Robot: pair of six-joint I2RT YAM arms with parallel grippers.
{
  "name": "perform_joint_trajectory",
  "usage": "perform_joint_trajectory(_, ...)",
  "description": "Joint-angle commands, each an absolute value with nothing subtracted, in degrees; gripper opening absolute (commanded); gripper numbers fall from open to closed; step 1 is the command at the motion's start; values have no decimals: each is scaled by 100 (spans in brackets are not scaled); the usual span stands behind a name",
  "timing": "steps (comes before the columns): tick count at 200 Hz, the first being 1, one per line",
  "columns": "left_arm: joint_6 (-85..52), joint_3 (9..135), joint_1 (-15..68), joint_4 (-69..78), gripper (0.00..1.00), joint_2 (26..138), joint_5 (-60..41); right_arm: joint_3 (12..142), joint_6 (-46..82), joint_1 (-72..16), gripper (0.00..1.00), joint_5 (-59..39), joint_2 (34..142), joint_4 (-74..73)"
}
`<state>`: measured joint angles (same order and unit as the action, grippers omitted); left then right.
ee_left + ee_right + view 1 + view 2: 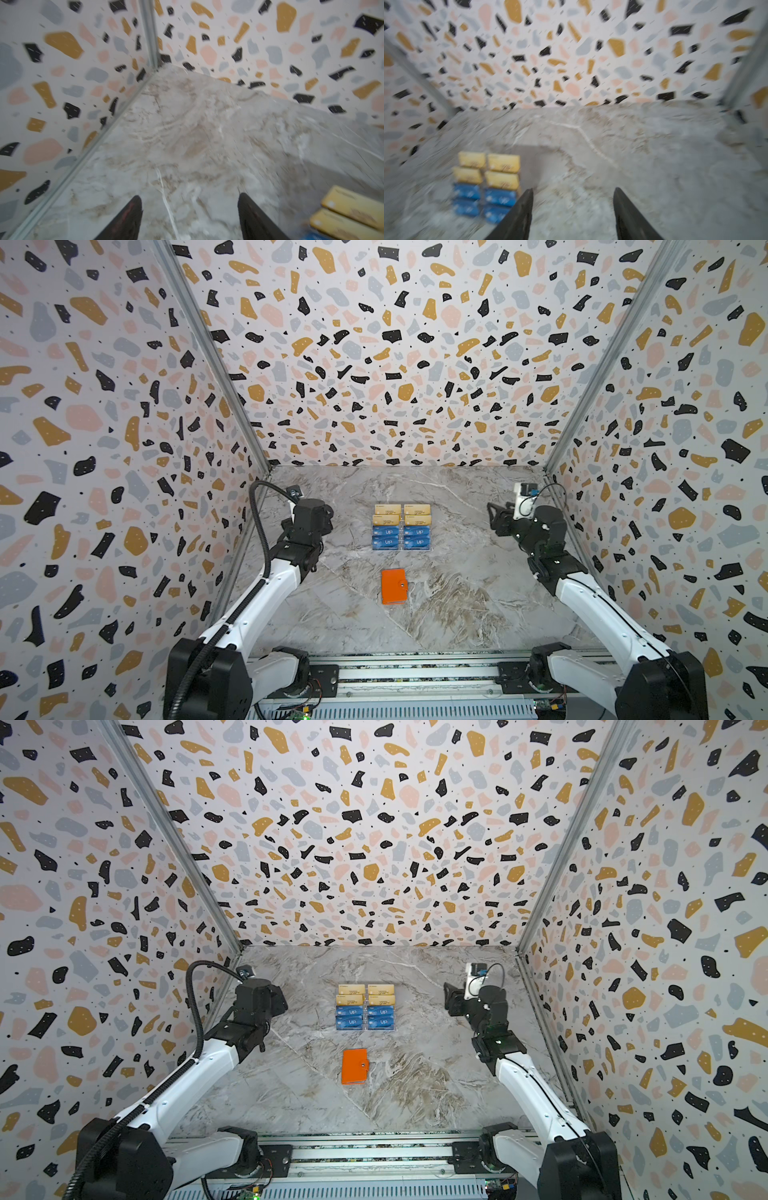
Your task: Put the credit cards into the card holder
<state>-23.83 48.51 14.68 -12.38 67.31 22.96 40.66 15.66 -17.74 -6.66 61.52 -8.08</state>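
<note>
The credit cards stand in tiers at the middle of the marble table, gold ones in the back rows and blue "VIP" ones in front. The orange card holder lies closed, snap button on top, just in front of them. My left gripper hovers left of the cards, open and empty; gold cards show at the edge of its view. My right gripper hangs to the right of the cards, pointing toward them, open with nothing between its fingers. Its view shows the cards, blurred.
A clear acrylic tiered rack holds the cards. Terrazzo-patterned walls close in the table on the left, back and right. A metal rail with both arm bases runs along the front edge.
</note>
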Motion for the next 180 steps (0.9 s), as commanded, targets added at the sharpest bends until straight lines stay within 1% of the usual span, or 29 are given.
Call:
perform_joint_trajectory(1,-2787,4889,1819,-2460,74,6583,523,4222,2128,-2897,62,-846,6294,842)
perform_joint_trajectory(8,-2845,4800,1902,-2423,74,6598,25,4241,2321,-3241,61,-845,6415,884)
perform_joint_trajectory(19,-2977,4638,2025,-2290,73,6658,-637,4236,2646,-3685,57,-1009,6689,793)
perform_joint_trajectory(31,-3164,4417,2210,-2036,71,6728,-1156,4260,2934,-4075,52,-1231,7092,556)
perform_joint_trajectory(53,-3476,3974,2510,-1414,67,6794,-1721,4497,3101,-4700,46,-1176,7891,455)
perform_joint_trajectory(63,-3600,3752,2548,-1138,67,6786,-1899,4552,3118,-4864,45,-1139,8163,373)
perform_joint_trajectory(94,-3866,3172,2561,-421,65,6789,-2230,4799,3169,-4939,44,-1221,8789,47)
perform_joint_trajectory(120,-4151,2860,2565,240,62,7127,-2654,5238,3010,-4935,42,-1198,9390,174)
perform_joint_trajectory(134,-4125,2821,2560,315,62,7275,-2653,5351,3006,-4939,38,-1245,9604,111)
perform_joint_trajectory(156,-4070,2876,2564,375,61,7501,-2732,5453,3052,-4948,38,-1421,9893,39)
perform_joint_trajectory(180,-4066,2900,2559,386,60,7692,-2719,5436,3092,-4961,38,-1378,10024,61)
